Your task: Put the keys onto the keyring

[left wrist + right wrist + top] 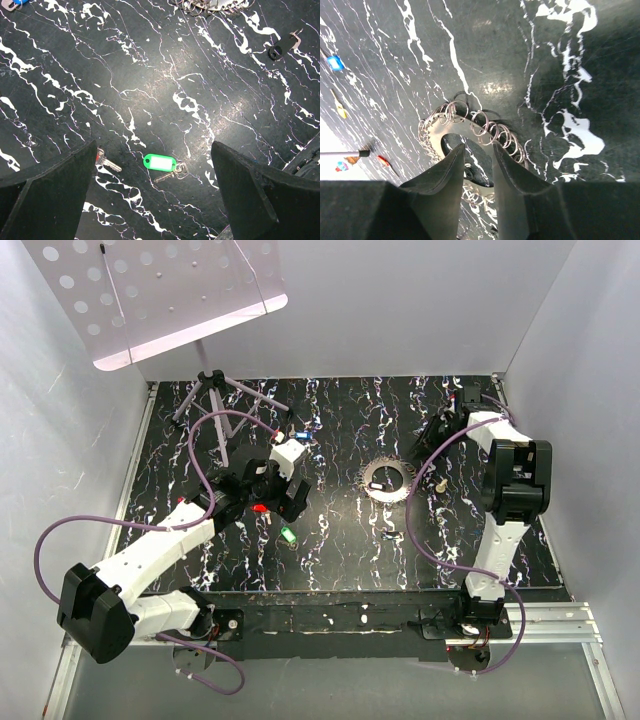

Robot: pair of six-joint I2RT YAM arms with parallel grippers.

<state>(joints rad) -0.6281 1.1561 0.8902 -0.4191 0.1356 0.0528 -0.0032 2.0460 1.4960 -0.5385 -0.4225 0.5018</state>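
The keyring (388, 480) lies flat mid-table, a silvery toothed ring with wire loops round its edge. My left gripper (268, 490) hovers wide open and empty. In the left wrist view its jaws (153, 144) straddle a green-tagged key (160, 162) on the table. A red key (104, 158) lies half hidden by the left finger (60, 185). My right gripper (447, 420) is at the far right. In the right wrist view its fingers (479, 146) stand a narrow gap apart, empty, above the keyring (451, 131). A blue key (303, 435) lies further back.
A music stand (215, 390) stands at the back left. A small brass knob (440, 483) sits right of the keyring. A small dark-headed key (281, 46) lies nearer the front. A yellow key (340, 107) shows in the right wrist view. White walls enclose the table.
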